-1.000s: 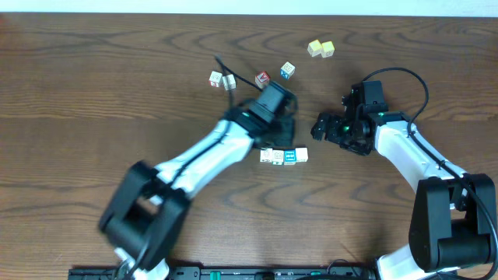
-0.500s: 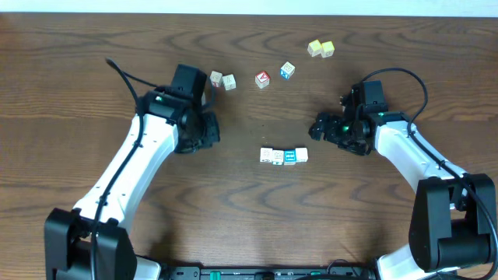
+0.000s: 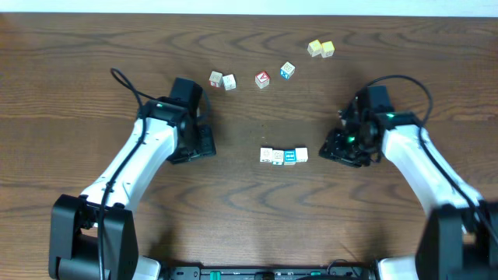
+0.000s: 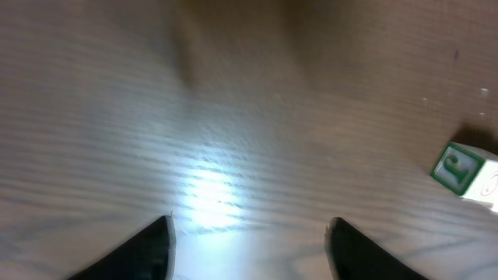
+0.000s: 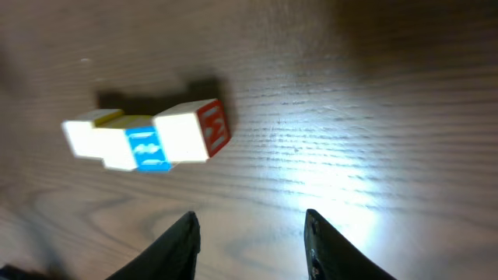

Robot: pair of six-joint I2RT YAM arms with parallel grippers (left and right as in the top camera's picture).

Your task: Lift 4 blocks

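1. The four blocks (image 3: pixel 284 156) lie in one touching row on the table (image 3: pixel 249 225). They sit mid-scene between the two arms, and the blue-faced one is third from the left.
2. The left gripper (image 4: pixel 249 237) has its jaws wide apart with only bare wood between them. It holds nothing and sits well to the left of the row.
3. The right gripper (image 5: pixel 249 233) has its jaws narrower but still parted, and it is empty. It sits just right of the row's right end and does not touch it.
4. The step in hand is judged to be the approach, since the row is neither clamped nor raised. The next move calls for only the right gripper to go on to the row, over its right end. The left gripper should stay back to the left.
5. One second earlier the left arm reached across just beyond the row, near the red-faced cube (image 3: pixel 262 79). It has since swung back to the left. The right gripper has come nearer and closer to the row, and the row itself has not moved.
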